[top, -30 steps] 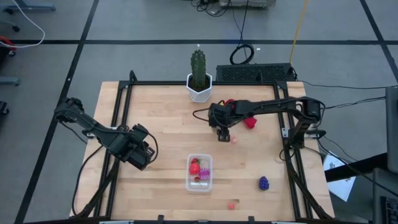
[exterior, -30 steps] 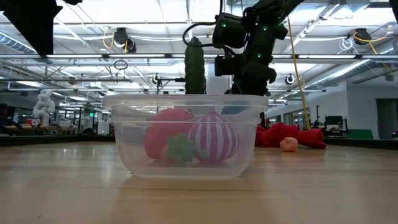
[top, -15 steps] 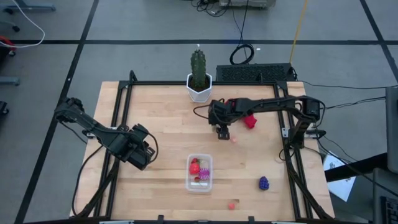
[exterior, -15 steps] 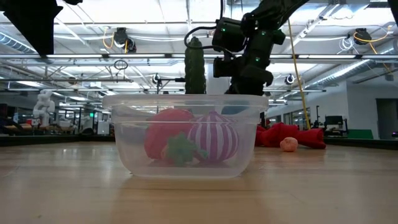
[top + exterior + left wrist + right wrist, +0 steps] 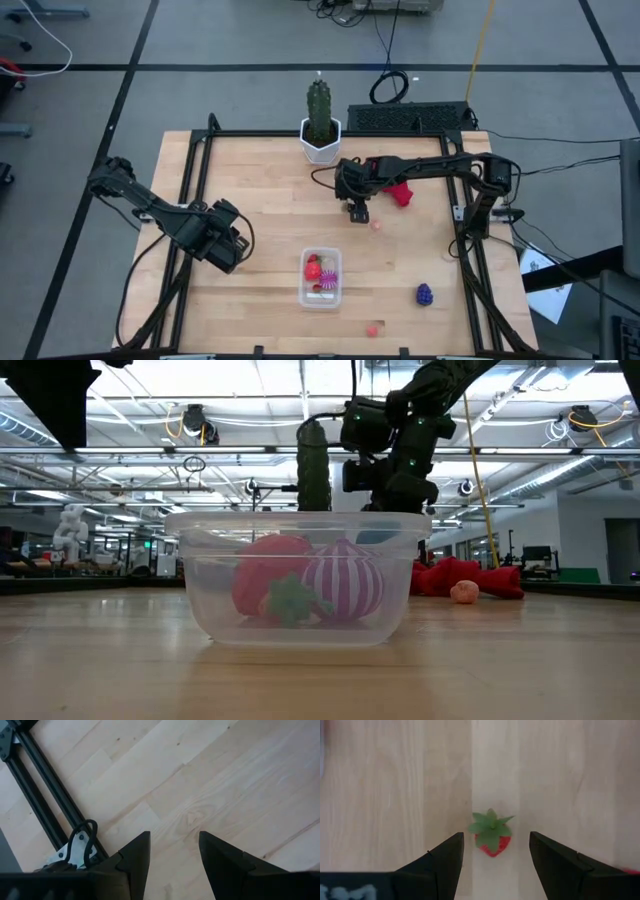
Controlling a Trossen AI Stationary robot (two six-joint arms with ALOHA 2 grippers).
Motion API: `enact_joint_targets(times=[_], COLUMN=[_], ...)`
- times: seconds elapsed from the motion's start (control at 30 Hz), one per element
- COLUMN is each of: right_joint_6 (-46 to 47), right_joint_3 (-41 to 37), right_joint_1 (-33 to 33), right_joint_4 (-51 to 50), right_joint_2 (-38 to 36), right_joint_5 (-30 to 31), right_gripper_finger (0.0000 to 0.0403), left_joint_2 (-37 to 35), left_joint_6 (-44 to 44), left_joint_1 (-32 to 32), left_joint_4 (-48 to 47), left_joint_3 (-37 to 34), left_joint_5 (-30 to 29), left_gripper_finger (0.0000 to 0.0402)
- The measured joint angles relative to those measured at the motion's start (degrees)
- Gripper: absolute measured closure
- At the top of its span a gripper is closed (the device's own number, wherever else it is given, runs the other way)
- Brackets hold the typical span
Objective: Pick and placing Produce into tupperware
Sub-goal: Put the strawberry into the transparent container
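My right gripper (image 5: pixel 357 212) is open and points down over a red strawberry with a green leaf cap (image 5: pixel 491 836). The strawberry lies on the wood between the two fingers, which stand on either side of it without touching it. The clear tupperware (image 5: pixel 321 277) stands near the table's near edge and holds a strawberry (image 5: pixel 265 585) and a magenta striped round piece (image 5: pixel 343 580). A purple grape bunch (image 5: pixel 424 294) and two small pink pieces (image 5: pixel 377 225) (image 5: pixel 372 328) lie on the table. My left gripper (image 5: pixel 232 256) is open and empty at the left.
A green cactus in a white pot (image 5: pixel 320 140) stands at the far edge, just beyond my right gripper. A red cloth (image 5: pixel 402 194) lies to its right. A black metal frame (image 5: pixel 190 190) runs around the wooden tabletop.
My right gripper has drifted a little toward the table's far edge, still pointing down.
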Motion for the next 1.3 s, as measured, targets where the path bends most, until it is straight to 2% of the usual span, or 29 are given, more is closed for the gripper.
enact_joint_targets(times=[0.57,0.67,0.73,1.1,1.3], right_joint_6=[-1.4,-1.7,-2.0,-1.4,1.3], right_joint_3=[0.0,0.0,0.0,0.0,0.0], right_joint_1=[1.5,1.5,1.5,1.4,0.8], right_joint_4=[0.4,1.3,2.2,0.6,-2.1], right_joint_2=[-0.6,-0.6,-0.6,-0.6,-0.6], right_joint_5=[0.2,3.1,4.6,4.5,4.4], right_gripper_finger=[0.0183,0.0181,0.0176,0.0127,0.0120], left_joint_2=[0.0,0.0,0.0,0.0,0.0], left_joint_6=[0.0,0.0,0.0,0.0,0.0], left_joint_1=[0.0,0.0,0.0,0.0,0.0], left_joint_4=[0.0,0.0,0.0,0.0,0.0], left_joint_3=[0.0,0.0,0.0,0.0,0.0], left_joint_5=[0.5,0.5,0.5,0.5,0.5], left_gripper_finger=[0.0227,0.0227,0.0226,0.0227,0.0227])
